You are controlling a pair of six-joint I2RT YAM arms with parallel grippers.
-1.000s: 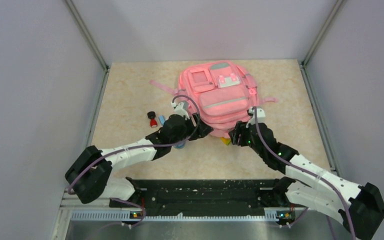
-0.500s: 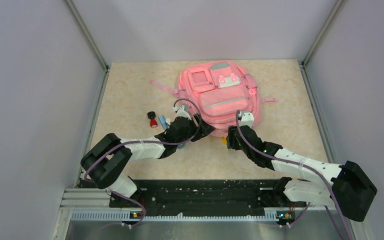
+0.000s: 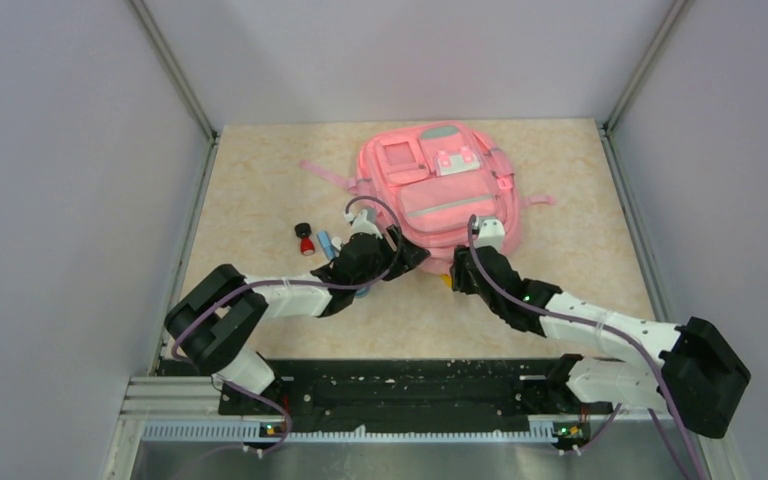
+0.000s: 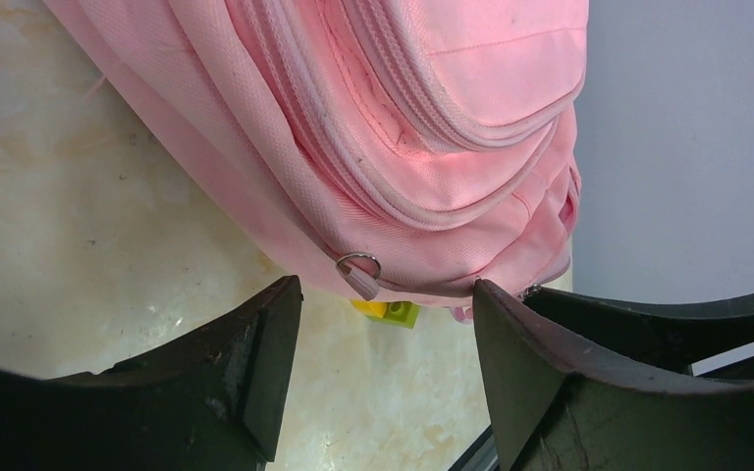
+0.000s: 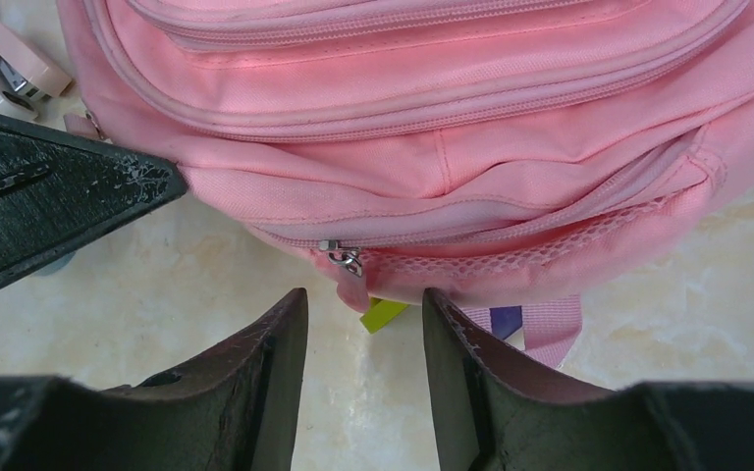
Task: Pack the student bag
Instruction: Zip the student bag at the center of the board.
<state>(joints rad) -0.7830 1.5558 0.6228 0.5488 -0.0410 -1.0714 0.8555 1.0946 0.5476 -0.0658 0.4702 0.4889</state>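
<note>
The student bag (image 3: pixel 438 190) is a large, soft pink fabric backpack lying flat, front face up, on the far middle of the table (image 3: pixel 260 180), a little right of centre. Its small front pockets with pale greenish trim sit toward the far end, and thin pink straps trail out onto the table at its left and right sides. Along the rounded near edge the curved zip lines look closed, a metal slider with a pink pull tab (image 5: pixel 342 257) hangs just above a strip of pink mesh, and the fabric bulges and creases loosely.

Student bag (image 5: pixel 432 128) just before right gripper (image 5: pixel 363 306)
</note>
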